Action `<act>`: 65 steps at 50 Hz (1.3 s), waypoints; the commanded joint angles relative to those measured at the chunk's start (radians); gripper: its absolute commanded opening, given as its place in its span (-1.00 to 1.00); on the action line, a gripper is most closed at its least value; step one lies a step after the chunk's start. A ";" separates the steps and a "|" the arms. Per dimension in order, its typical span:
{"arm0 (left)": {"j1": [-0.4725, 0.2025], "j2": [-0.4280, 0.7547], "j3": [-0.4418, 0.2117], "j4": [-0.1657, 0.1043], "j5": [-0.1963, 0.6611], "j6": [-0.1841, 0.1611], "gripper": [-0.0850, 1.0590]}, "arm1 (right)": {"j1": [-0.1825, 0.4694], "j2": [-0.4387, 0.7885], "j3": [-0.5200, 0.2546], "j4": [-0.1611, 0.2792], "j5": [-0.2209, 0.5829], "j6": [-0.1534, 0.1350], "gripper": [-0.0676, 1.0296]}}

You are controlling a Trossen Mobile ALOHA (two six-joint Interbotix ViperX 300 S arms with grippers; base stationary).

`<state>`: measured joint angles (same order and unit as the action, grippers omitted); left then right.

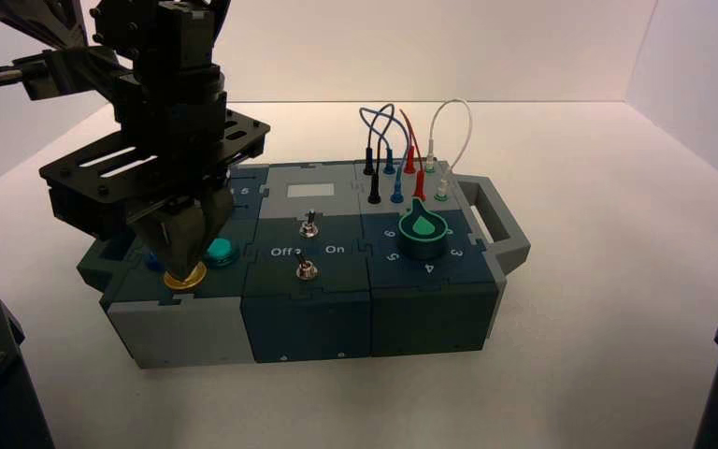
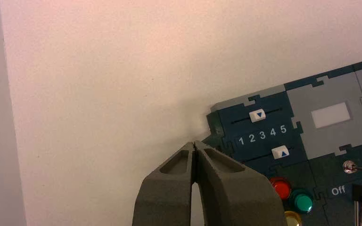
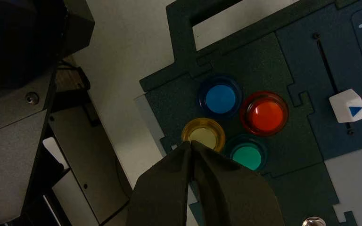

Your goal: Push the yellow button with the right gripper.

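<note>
over the near left corner of the box, i have the right gripper [image 1: 184, 273] angled downward, its flat slotted black plate above two dark grey tapered fingers that meet in a blunt wedge. its jaws are clenched together with nothing between them. the tips are at the yellow button [image 3: 202, 136], a small round with a pale, translucent cap inside a glossy golden ring; whether they touch the cap, i cannot tell. that button is the nearest of a tight cluster of four, beside the smooth teal button [image 3: 247, 156], the blue button [image 3: 220, 99] and the orange-red button [image 3: 267, 115], each a shiny disc in a coloured collar. around them the box [image 1: 307, 323] shows matt, faintly grained panels in dark blue, dark green and grey, joined by jigsaw-like seams. farther back on the left, i see a chunky white slider cap [image 2: 258, 115] with a blue triangle, level with the 3 on its thin black slot. metal toggle switches [image 1: 308, 227] stand on the middle panels, a round dark knob [image 1: 423, 234] with a green outline sits on the right, and glossy looped wires [image 1: 407, 122] rise behind it. i have the left gripper [image 2: 194, 142] waiting off the box's left side, its own jaws also clenched on nothing.
</note>
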<state>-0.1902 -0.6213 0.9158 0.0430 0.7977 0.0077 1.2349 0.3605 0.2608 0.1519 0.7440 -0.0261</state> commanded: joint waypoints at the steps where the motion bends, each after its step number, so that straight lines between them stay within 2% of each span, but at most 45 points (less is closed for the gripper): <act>1: -0.002 -0.003 -0.014 0.002 -0.006 0.003 -0.91 | 0.006 -0.006 -0.021 0.000 -0.003 -0.003 -0.92; 45: -0.002 -0.003 -0.012 0.005 -0.006 0.003 -0.91 | -0.006 0.009 0.023 -0.015 -0.005 0.003 -0.92; 53: -0.002 -0.005 -0.012 0.003 -0.006 0.003 -0.91 | -0.006 -0.026 0.018 -0.015 -0.003 0.003 -0.92; 65: -0.002 -0.008 -0.012 0.005 -0.006 0.003 -0.91 | -0.015 -0.101 0.021 -0.063 0.006 0.017 -0.92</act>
<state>-0.1902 -0.6213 0.9158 0.0445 0.7977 0.0077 1.2287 0.3160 0.2976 0.0997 0.7486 -0.0138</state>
